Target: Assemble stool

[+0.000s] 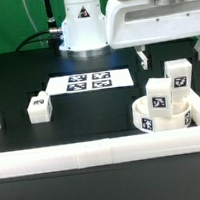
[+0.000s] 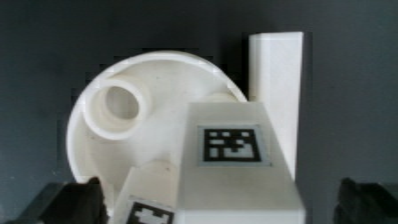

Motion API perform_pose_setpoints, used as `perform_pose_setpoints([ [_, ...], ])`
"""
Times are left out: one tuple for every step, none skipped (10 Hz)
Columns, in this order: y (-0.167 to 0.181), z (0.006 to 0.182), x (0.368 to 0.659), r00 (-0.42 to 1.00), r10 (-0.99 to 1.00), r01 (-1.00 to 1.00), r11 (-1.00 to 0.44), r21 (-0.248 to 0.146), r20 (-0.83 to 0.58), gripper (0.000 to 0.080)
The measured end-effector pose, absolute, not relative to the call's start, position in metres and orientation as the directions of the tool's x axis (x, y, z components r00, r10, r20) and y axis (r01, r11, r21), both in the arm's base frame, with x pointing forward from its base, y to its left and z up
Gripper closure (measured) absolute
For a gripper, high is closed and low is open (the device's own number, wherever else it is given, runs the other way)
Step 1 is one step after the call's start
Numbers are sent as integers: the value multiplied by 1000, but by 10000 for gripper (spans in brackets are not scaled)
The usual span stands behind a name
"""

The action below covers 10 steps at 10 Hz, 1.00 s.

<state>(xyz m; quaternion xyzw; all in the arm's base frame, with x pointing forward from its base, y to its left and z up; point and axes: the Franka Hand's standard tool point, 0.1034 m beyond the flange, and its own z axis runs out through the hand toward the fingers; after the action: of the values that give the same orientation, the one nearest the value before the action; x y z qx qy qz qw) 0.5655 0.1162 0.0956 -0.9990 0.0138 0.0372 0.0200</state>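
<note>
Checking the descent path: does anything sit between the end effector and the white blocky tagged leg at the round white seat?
Nothing visible does. The open end effector hangs right above the white blocky tagged plastic leg at the thick round white seat. The wrist view shows that leg and the seat beneath it.

We see a glossy white arm point(image 1: 79, 25) built of rounded, swollen shells, with a dark seam ringing one joint. A black cable point(image 1: 45, 22) runs beside it. The gripper point(image 1: 171, 52) has a boxy white housing under a grey cap and two short pale fingers point(image 1: 143, 55). In the wrist view the fingertips point(image 2: 63, 200) look matte black.
</note>
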Motion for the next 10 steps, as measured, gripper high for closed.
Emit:
perform_pose_setpoints([
  [117,95,565,997,-25,-28,-999,-40,-72,173],
  [120,94,564,997,-21,-24,-999,-42,-70,173],
  [122,94,565,998,-18,-21,-999,-43,-65,345],
  [121,93,566,998,-16,-19,-999,-44,-57,345],
  [119,93,567,999,-16,-18,-999,-44,-51,468],
  [120,93,567,998,-22,-24,-999,-44,-52,468],
  [120,93,567,998,-39,-41,-998,-43,-52,468],
  [120,93,567,997,-62,-64,-997,-42,-53,468],
  [120,93,567,990,-128,-130,-991,-38,-56,468],
  [122,93,566,971,-234,-236,-971,-33,-57,468],
])
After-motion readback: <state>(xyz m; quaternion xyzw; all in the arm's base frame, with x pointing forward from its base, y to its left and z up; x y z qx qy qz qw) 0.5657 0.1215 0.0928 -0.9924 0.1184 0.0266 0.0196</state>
